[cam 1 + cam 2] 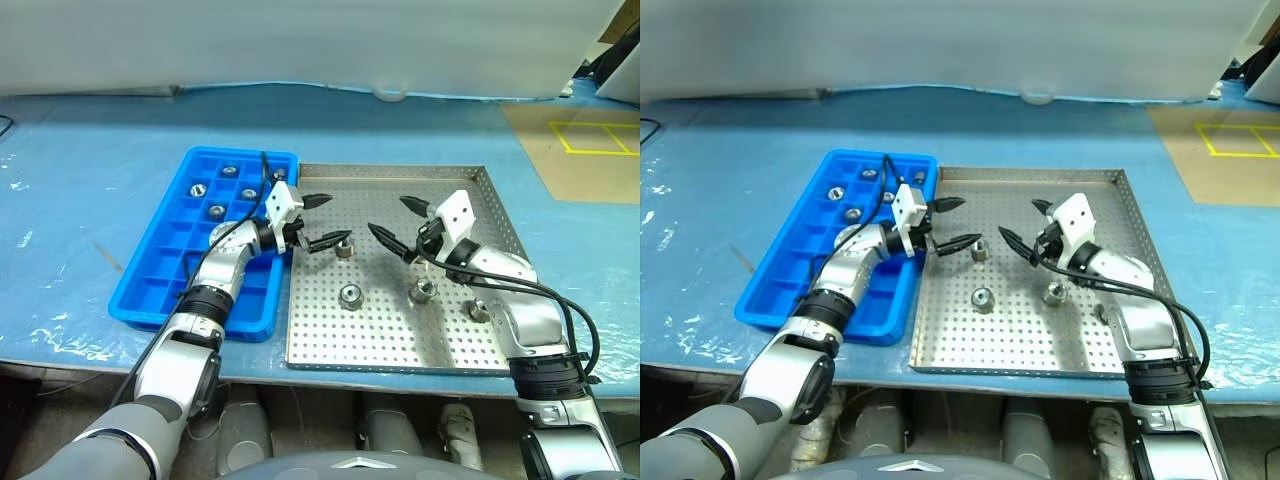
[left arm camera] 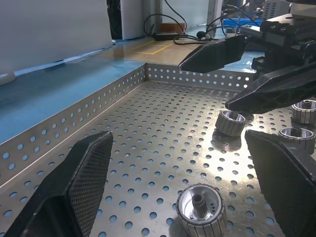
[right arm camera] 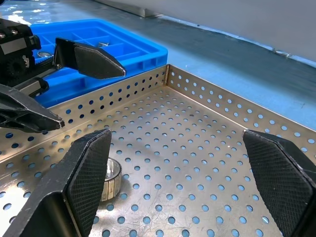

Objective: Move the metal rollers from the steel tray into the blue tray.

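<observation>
Both end effectors hover wide open and empty over the steel tray [image 1: 455, 345]. Four rollers lie there; others sit in the blue tray [image 1: 160, 262]. My left end effector [image 1: 322, 222] is beside the nearest roller [image 1: 344, 248], so I'd straddle it squarely before closing. The right end effector [image 1: 400, 222] should stay clear.

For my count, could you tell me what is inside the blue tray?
The blue tray holds five rollers in its far compartments; the left arm hides some near cells.
</observation>
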